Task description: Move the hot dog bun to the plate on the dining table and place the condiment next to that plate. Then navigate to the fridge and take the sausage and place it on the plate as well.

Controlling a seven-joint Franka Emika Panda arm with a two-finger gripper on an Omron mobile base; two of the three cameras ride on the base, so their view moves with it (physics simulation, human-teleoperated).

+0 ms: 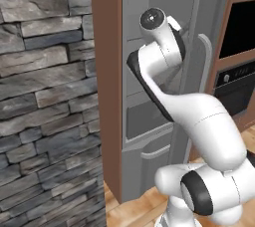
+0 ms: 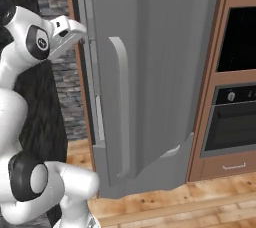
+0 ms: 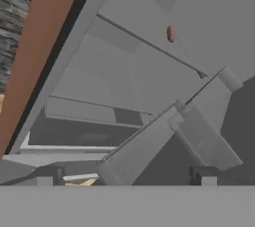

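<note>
One door of the fridge [image 1: 149,47] hangs open in the left base view, baring pale shelves; the arm's wrist crowds the gap beside the brown cabinet edge [image 1: 107,81].

From the right base view, that swung door's handle [image 2: 121,107] fences the arm's right.

Through the hand view, the sausage [image 3: 170,34] lies far back on a shelf, well apart from the spread, empty gripper [image 3: 125,175], with shelf edges between.
</note>
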